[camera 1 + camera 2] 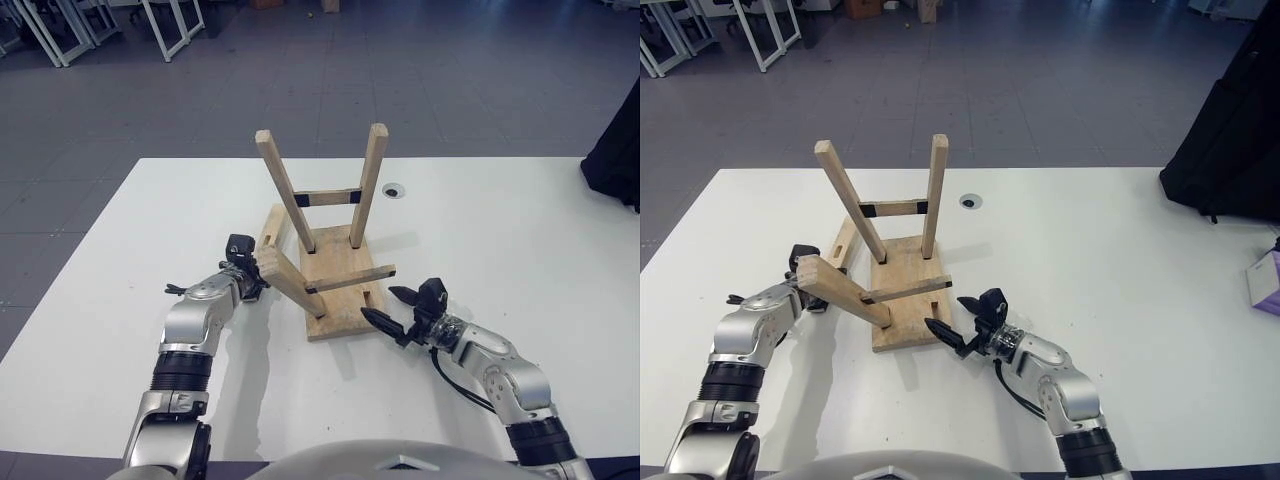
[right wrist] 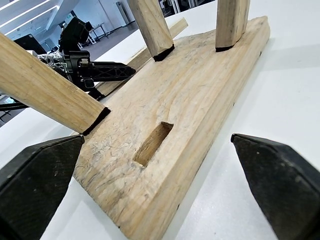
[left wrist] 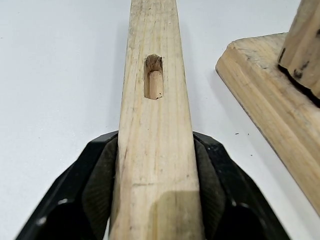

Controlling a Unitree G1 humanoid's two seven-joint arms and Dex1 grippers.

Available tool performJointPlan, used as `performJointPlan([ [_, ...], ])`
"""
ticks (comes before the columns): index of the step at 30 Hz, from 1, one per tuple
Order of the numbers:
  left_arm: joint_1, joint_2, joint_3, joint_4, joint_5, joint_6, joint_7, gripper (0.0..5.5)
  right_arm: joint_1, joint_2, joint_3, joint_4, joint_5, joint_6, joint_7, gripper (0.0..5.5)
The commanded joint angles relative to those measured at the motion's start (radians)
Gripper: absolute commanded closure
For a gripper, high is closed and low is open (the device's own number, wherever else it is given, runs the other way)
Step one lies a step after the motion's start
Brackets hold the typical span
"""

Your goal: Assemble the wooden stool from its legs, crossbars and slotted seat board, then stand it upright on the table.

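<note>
The slotted seat board lies flat on the white table, underside up. Two legs stand in its far slots, joined by a crossbar. A third leg leans out of the near left slot, with a crossbar sticking from it to the right. The near right slot is empty. My left gripper is shut on a loose leg lying left of the board. My right gripper stands open at the board's near right corner, holding nothing.
A round cable hole sits in the table behind the stool. A black bag stands on the table's far right side, and a purple box lies at the right edge. White table frames stand far back.
</note>
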Motion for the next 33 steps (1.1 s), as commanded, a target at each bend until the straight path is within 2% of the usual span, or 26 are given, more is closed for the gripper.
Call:
performJointPlan([
  [1, 0.018, -0.037, 0.114, 0.060, -0.007, -0.050, 0.082, 3.44, -0.014, 0.008, -0.016, 0.014, -0.006, -0.012, -0.008, 0.00],
  [3, -0.030, -0.097, 0.299, 0.035, -0.104, -0.210, 0.154, 3.45, -0.027, 0.007, -0.040, 0.013, 0.020, -0.009, 0.006, 0.00],
  [4, -0.043, -0.105, 0.347, 0.008, -0.130, -0.281, 0.152, 3.45, -0.035, 0.006, -0.063, 0.008, 0.045, -0.002, 0.017, 0.00],
  [6, -0.049, -0.103, 0.382, -0.063, -0.191, -0.379, 0.062, 3.45, -0.059, -0.005, -0.123, -0.002, 0.110, 0.019, 0.040, 0.00],
  [9, -0.016, -0.068, 0.358, -0.223, -0.288, -0.441, -0.136, 3.45, -0.105, -0.021, -0.218, -0.011, 0.236, 0.095, 0.058, 0.00],
  [13, 0.086, 0.026, 0.262, -0.390, -0.539, -0.244, -0.485, 3.45, -0.201, -0.012, -0.288, -0.006, 0.398, 0.192, 0.078, 0.00],
  [17, 0.081, 0.137, 0.299, -0.505, -0.716, -0.131, -0.614, 3.45, -0.291, 0.002, -0.373, -0.021, 0.556, 0.262, 0.036, 0.00],
  [21, 0.045, 0.200, 0.248, -0.505, -0.733, -0.087, -0.690, 3.45, -0.332, 0.023, -0.365, -0.087, 0.692, 0.334, 0.028, 0.00],
  [25, 0.052, 0.243, 0.261, -0.666, -0.803, -0.072, -0.714, 3.45, -0.298, 0.018, -0.376, -0.203, 0.879, 0.395, 0.040, 0.00],
  [33, 0.005, 0.329, 0.307, -0.817, -0.967, -0.051, -0.663, 3.45, -0.235, 0.013, -0.351, -0.276, 0.926, 0.375, 0.028, 0.00],
])
